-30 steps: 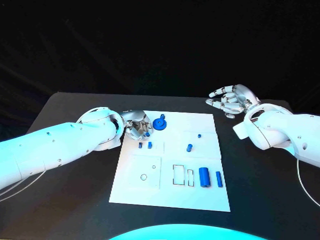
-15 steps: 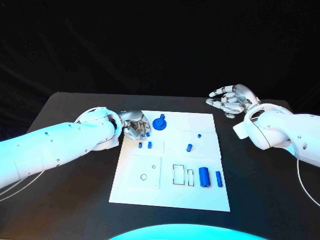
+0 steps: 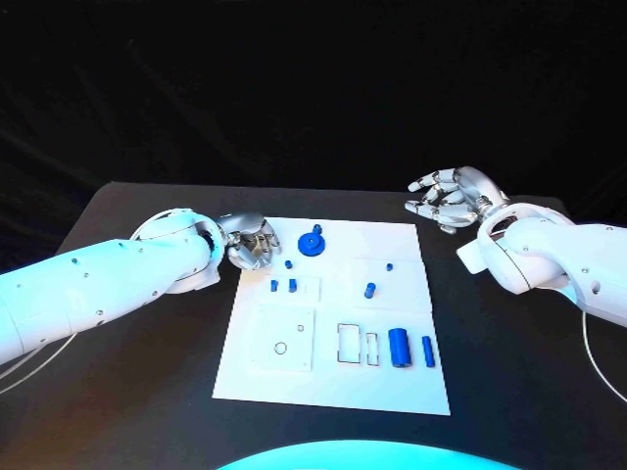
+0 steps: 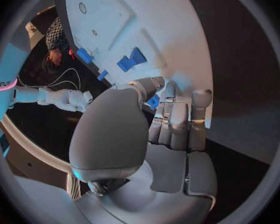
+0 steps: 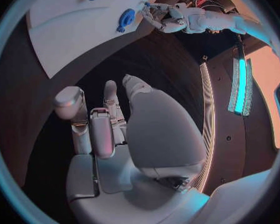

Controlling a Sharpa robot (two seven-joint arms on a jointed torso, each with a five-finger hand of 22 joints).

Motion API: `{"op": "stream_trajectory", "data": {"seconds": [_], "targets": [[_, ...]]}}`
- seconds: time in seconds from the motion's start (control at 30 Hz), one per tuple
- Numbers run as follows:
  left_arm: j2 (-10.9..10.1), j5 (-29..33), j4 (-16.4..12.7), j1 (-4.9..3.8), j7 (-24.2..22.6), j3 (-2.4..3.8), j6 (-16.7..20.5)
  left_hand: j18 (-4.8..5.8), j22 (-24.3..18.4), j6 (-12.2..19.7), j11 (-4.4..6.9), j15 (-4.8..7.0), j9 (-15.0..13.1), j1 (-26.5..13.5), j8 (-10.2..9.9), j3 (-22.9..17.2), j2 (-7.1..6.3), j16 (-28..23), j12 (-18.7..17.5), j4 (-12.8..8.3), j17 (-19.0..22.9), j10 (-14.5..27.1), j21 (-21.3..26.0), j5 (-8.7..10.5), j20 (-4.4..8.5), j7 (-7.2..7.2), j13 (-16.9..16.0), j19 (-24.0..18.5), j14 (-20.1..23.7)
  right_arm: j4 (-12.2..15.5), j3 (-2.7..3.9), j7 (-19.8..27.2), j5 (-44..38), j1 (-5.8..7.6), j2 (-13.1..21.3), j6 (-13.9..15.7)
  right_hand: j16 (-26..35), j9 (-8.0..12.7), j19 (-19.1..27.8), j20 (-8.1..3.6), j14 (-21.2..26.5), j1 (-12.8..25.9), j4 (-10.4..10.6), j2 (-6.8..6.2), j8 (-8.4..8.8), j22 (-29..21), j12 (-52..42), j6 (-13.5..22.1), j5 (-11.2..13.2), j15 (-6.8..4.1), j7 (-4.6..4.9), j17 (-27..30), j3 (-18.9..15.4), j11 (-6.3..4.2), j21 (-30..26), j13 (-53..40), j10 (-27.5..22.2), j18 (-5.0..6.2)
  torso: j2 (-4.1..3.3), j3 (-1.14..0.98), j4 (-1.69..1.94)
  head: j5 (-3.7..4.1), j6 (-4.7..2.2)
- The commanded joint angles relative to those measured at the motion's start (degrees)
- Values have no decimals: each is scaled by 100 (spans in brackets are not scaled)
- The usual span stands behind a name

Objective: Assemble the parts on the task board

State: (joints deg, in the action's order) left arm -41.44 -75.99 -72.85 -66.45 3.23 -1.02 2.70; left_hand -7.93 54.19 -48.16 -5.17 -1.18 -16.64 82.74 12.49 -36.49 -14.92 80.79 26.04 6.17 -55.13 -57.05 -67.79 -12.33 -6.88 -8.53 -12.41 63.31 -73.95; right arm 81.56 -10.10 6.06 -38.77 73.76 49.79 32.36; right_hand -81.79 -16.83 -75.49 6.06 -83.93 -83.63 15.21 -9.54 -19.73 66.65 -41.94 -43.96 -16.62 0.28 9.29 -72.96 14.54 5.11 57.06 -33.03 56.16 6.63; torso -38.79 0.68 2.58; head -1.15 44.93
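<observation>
The white task board (image 3: 271, 367) lies mid-table. My left hand (image 3: 253, 243) hovers at the board's far left corner with its fingers curled in. It holds nothing. A round blue part (image 3: 311, 242) stands just right of that hand, and a tiny blue piece (image 3: 288, 264) lies near it. Two small blue pegs (image 3: 283, 285) stand below. My right hand (image 3: 455, 199) hangs off the board beyond its far right corner, holding nothing, its fingers loosely bent and apart.
Two more small blue pieces (image 3: 370, 289) (image 3: 390, 264) sit mid-right on the board. Two longer blue parts (image 3: 400, 348) (image 3: 428, 351) lie beside outlined slots (image 3: 351, 343) at the near right. An oval hole (image 3: 281, 346) marks the near-left panel. Black table (image 3: 144, 382) surrounds the board.
My left hand has moved slightly to the left, still at the board's far left corner. The right hand has stayed in place.
</observation>
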Motion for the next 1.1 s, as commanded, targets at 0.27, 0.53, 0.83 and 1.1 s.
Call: {"op": "stream_trajectory", "data": {"seconds": [0.27, 0.53, 0.83, 1.1], "targets": [[-408, 2503, 74, -15, -649, 98, 909, -271, -989, -339, -48, -39, -63, 62, 262, 50, 68, -651, 319, -118, 1388, -109, 794, -3, -21, -135, -179, -793, 776, 76, 0, -394, -1784, -15, -17, -1271, -3, 126, -20, 76, -231, -129, -451, -584, -14, 278, 2257, -531, 33, 110, 107, -39, 1446, 110, 203, 1842, 174, 3, 1, -7, -4, 119, -49], [-854, 5823, -335, -18, -1633, 110, 513, -264, -1320, -178, -148, -135, -99, -94, 509, 217, 108, -1673, 282, -17, 2576, 260, 1368, 4, -102, -205, -85, -1066, 1618, 272, -3, -894, -3608, -43, -20, -1864, -14, 137, -97, 40, -247, 28, -651, -650, -40, 444, 2461, -716, 45, 84, 36, -33, 1588, 62, 398, 2097, 363, -32, -5, 4, 2, 283, -44], [-1104, 7227, -853, -12, -2163, 106, 233, -259, -1681, -38, -173, -200, -98, -308, 642, 619, 83, -2011, 275, 207, 2765, 298, 1937, 5, -186, -205, 13, -1180, 1886, 536, -11, -1428, -4708, -107, -43, -2137, -20, 222, -97, 77, -251, 486, -729, -710, 129, 469, 2779, -617, 64, 124, 43, -11, 1056, 110, 373, 2395, 169, -37, -3, 12, -3, 340, -38], [-1153, 7523, -1022, -11, -2302, 102, 227, -258, -1872, 6, -188, -222, -88, -268, 707, 740, 102, -2155, 282, 282, 2859, 313, 2225, -4, -215, -207, 54, -1183, 2030, 588, -21, -1704, -5139, -147, -136, -2207, -22, 226, -104, 80, -250, 472, -755, -697, 134, 476, 2786, -640, 56, 125, 41, -10, 985, 109, 378, 2416, 163, -38, 2, 7, 7, 349, -27]]}}
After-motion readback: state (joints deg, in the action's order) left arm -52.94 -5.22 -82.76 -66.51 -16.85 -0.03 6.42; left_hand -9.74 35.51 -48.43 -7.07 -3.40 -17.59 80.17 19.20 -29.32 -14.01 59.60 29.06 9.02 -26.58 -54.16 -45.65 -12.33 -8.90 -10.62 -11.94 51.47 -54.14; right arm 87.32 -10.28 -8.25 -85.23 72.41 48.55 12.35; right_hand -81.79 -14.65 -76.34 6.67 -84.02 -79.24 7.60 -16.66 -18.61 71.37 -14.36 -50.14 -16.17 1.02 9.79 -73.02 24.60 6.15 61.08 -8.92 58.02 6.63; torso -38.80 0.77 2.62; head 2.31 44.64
